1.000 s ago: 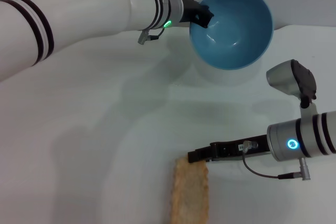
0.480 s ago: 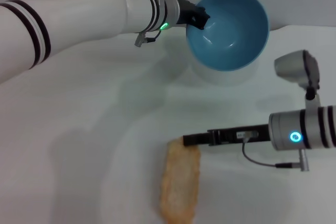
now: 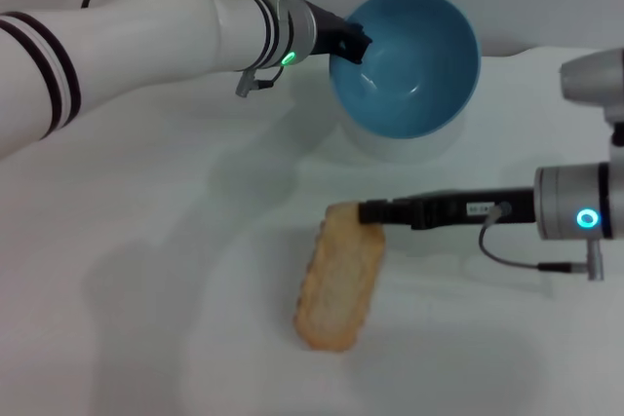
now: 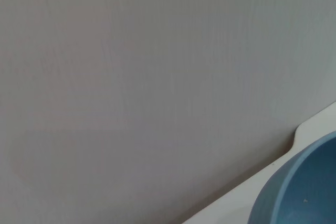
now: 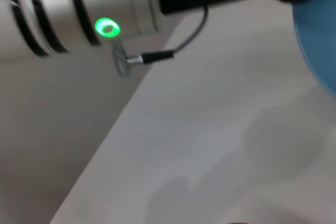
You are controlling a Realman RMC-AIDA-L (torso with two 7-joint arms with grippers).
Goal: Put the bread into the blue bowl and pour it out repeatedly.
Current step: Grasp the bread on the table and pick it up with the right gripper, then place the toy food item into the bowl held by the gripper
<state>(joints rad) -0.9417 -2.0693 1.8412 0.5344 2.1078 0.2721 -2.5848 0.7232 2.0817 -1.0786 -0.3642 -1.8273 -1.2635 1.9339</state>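
The blue bowl point(image 3: 405, 60) is held above the table at the back, tilted with its opening towards me, and it is empty. My left gripper point(image 3: 353, 44) is shut on its left rim. A part of the bowl's rim shows in the left wrist view point(image 4: 302, 192) and in the right wrist view point(image 5: 321, 40). The bread point(image 3: 339, 280), golden-tan side up, hangs slanted from its far end. My right gripper point(image 3: 369, 211) is closing on that end, in front of and below the bowl.
The white table point(image 3: 146, 241) spreads under both arms. The bowl's shadow lies on it below the bowl. The left arm's wrist with its green light point(image 5: 106, 27) shows in the right wrist view. A grey wall point(image 4: 131, 77) stands behind the table.
My right gripper has carried the bread from the front edge towards the bowl and the loaf now shows whole. The left arm has shifted the bowl a little to the left.
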